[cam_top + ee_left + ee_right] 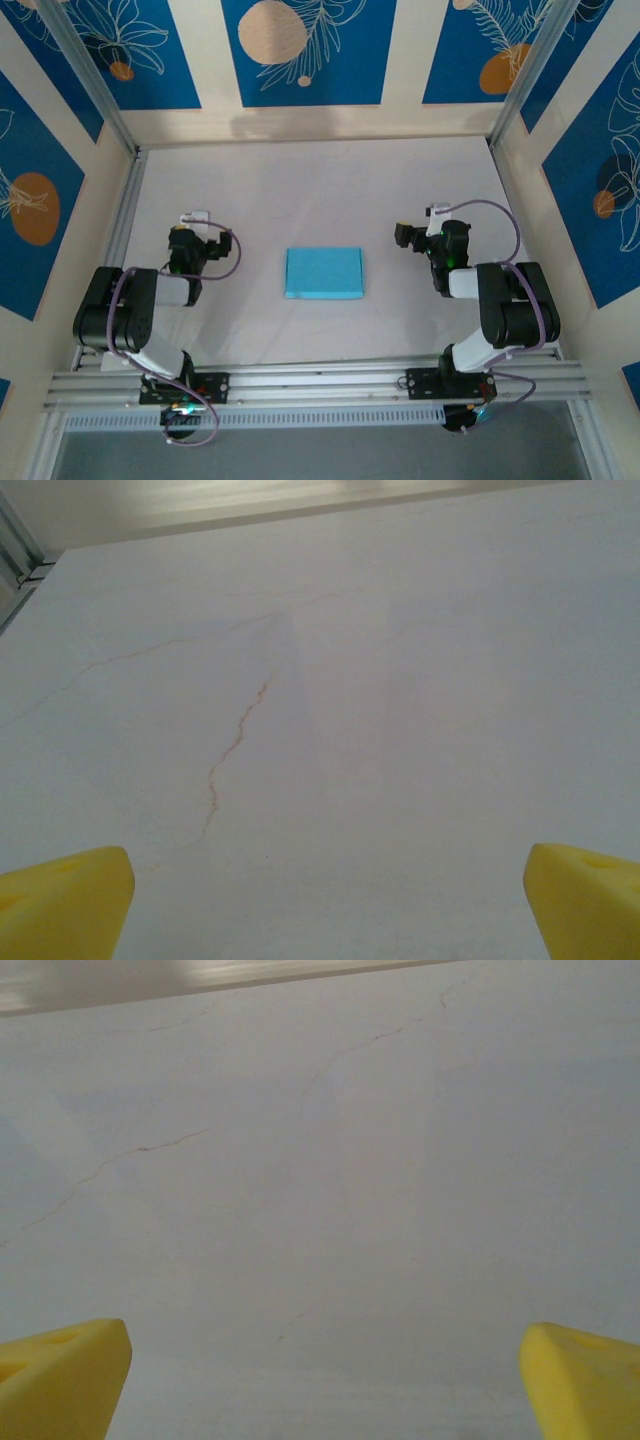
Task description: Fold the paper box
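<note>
and here we go: the small, flat, light-blue rectangular paper box (323,273) lies folded on the white table (300,180). it is flat on the surface, about midway between the two arms, and nothing is touching it. its long sides run left to right and its edges look clean and closed.

over to the left gripper (194,222). it sits well to the left of the box, apart from it, and points away from the arm bases. on the left wrist camera its yellow fingertips (62,905) sit out at the two bottom corners of the view. the jaws are spread wide, with bare white tabletop between them. a thin brownish hairline crack (235,750) wanders down the surface ahead of them. nothing is held and nothing is pinched.

now the right gripper (425,228). it is on the far side of the box, to its right, also clear of it, and a little farther up the table than the box's top edge. on the right wrist camera the yellow pads (60,1375) are just as far apart, jaws fully spread, with plain white surface and a few faint cracks between them. it holds nothing either.

both arms are drawn in near the aluminium rail (320,380) at the near edge. blue wall panels (300,50) with orange circles ring the table.
</note>
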